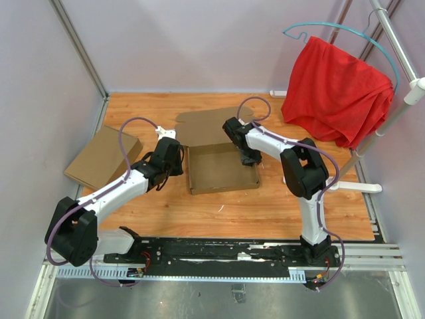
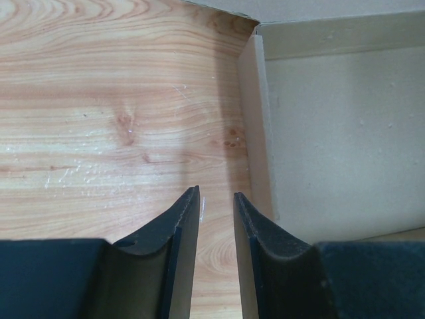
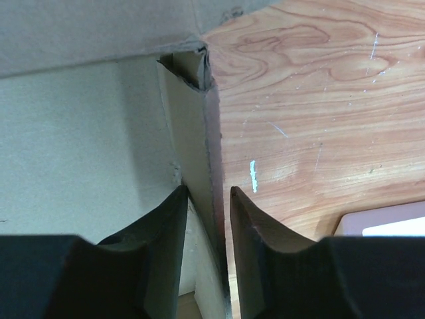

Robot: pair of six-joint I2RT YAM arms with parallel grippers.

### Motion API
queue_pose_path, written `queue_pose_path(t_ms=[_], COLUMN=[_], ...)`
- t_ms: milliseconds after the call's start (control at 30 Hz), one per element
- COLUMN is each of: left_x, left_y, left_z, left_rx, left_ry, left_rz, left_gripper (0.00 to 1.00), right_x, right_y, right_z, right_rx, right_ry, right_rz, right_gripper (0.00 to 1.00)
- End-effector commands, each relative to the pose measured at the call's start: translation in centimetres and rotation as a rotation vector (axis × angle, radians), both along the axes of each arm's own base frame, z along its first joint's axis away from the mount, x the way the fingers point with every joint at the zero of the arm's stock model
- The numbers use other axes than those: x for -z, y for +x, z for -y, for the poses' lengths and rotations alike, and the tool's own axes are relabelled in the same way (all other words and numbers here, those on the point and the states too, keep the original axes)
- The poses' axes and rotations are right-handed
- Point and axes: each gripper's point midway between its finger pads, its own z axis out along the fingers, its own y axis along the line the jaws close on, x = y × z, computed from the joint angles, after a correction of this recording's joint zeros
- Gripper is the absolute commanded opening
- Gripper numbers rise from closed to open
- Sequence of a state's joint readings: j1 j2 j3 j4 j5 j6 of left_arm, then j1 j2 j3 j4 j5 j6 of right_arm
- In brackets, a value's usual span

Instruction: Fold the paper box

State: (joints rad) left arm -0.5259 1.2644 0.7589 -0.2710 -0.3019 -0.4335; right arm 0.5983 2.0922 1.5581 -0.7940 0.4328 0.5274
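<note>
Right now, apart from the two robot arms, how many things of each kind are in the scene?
Cardboard boxes: 2 (open paper box, closed tan box)
Red cloth: 1
Teal hanger: 1
White rack: 1
Total: 5

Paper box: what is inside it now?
The box shows only its bare floor; nothing lies in it. The right gripper, astride its right wall, hides the far right corner.
</note>
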Motion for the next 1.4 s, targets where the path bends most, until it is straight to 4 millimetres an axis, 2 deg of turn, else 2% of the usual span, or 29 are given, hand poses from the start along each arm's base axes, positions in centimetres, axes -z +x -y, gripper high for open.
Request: queue_pose_path(t_ms=[0,133,367,533,667,733,767,833,1000,1100,1133,1167,1233,1300,1367], left_x=[-0.5,-0.8,-0.7,-0.6,-0.5,-0.5,-0.4,-0.4,-0.3,-0.3,-0.3,-0.3,-0.3,-0.3,-0.3], left_y=[0.1,0.3,0.3,0.3,0.4,0.4,0.4,0.4,0.4,0.4,0.4,0.4,0.4,0.5,0.5], left_z=[-0.1,0.0,-0.2,-0.3,-0.3,-0.3,-0.3,-0.4,-0.6,-0.6,-0.6,-0.6,-0.6,-0.6,-0.6], left_rx=[0.001,0.001,-0.005,-0.008,-0.013,-0.012,-0.013,-0.014,-0.021,-0.022,-0.022,-0.023,-0.024,-0.026,-0.026], left_ry=[-0.002,-0.002,0.006,0.011,0.015,0.016,0.019,0.022,0.029,0.032,0.032,0.034,0.034,0.035,0.035], left_rz=[0.029,0.033,0.029,0.028,0.029,0.026,0.024,0.021,0.023,0.019,0.018,0.016,0.017,0.017,0.017], left_gripper=[0.33,0.33,0.33,0.33,0.33,0.33,0.33,0.33,0.33,0.33,0.33,0.33,0.33,0.33,0.33], right_x=[-0.8,-1.1,-0.8,-1.2,-1.3,-0.9,-0.5,-0.1,1.4,2.0,2.2,2.3,2.3,2.1,1.7], right_y=[0.6,1.8,2.7,3.1,3.6,3.9,3.9,3.9,3.2,2.6,2.3,2.0,1.6,1.2,1.0], right_z=[-0.3,-0.5,-1.0,-1.3,-1.1,-1.0,-0.8,-0.2,1.0,1.0,0.8,0.7,0.3,0.1,0.2], right_rx=[0.045,0.050,0.053,0.071,0.069,0.066,0.065,0.079,0.097,0.093,0.088,0.082,0.070,0.063,0.060], right_ry=[0.071,0.104,0.143,0.224,0.224,0.202,0.189,0.143,0.084,0.102,0.120,0.137,0.173,0.203,0.223], right_rz=[0.036,0.045,0.041,0.053,0.078,0.074,0.071,0.073,0.070,0.060,0.047,0.036,0.019,0.011,0.010], right_gripper=[0.34,0.34,0.34,0.44,0.43,0.38,0.30,0.03,0.01,0.01,0.07,0.20,0.37,0.48,0.50])
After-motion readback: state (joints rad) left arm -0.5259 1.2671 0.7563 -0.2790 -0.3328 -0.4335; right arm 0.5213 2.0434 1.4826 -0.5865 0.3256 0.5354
